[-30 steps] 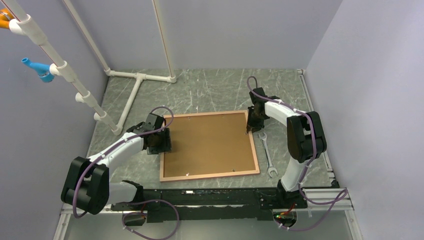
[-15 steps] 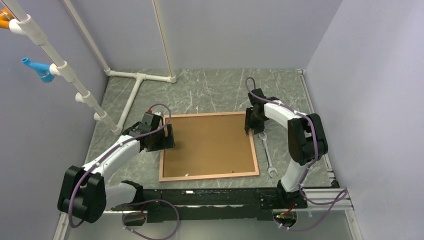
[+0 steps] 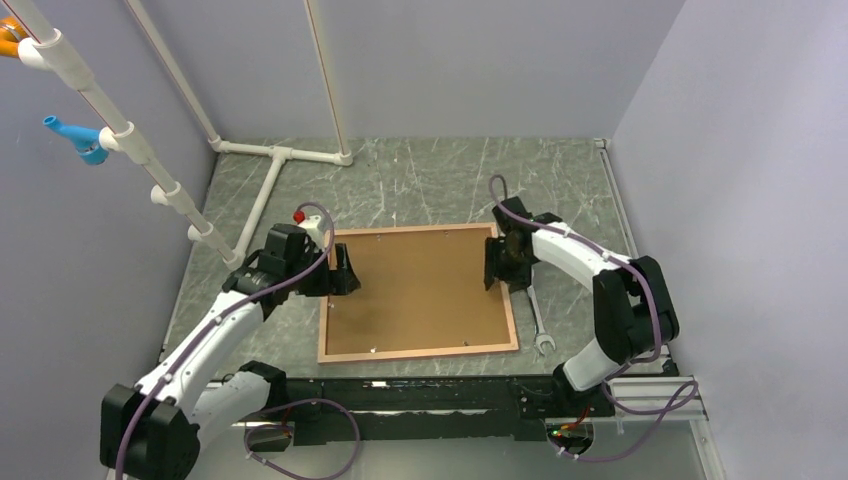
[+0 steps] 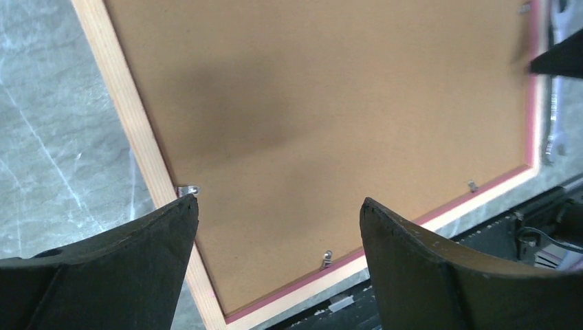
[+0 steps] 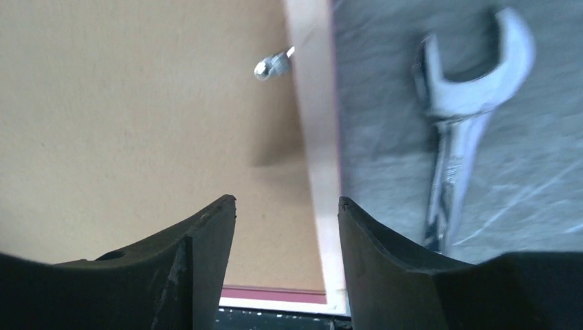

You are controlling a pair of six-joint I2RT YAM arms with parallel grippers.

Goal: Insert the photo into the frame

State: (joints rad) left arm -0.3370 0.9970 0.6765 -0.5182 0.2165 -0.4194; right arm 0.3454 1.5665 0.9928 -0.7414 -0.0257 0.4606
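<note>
The frame (image 3: 420, 352) lies flat and back up on the table (image 3: 420, 180), filled by its brown backing board (image 3: 420, 290), so the photo is out of sight (whether it lies beneath, I cannot tell). A wrench (image 3: 537, 318) rests just beside the right rail. Further on, the left pincer (image 3: 345, 272) and right pincer (image 3: 492, 262) hover over opposite rails, both open and empty, probably placed to steady both sides

Frame (image 3: 418, 353) (narrow pinkish wood edges) lies flat, brown backing board (image 3: 420, 285) filling it. Left gripper (image 3: 345, 277) over frame's left edge about midway along; right gripper (image 3: 493, 268) over right edge, likewise. Wrench (image 3: 537, 318) lies just right of frame
</note>
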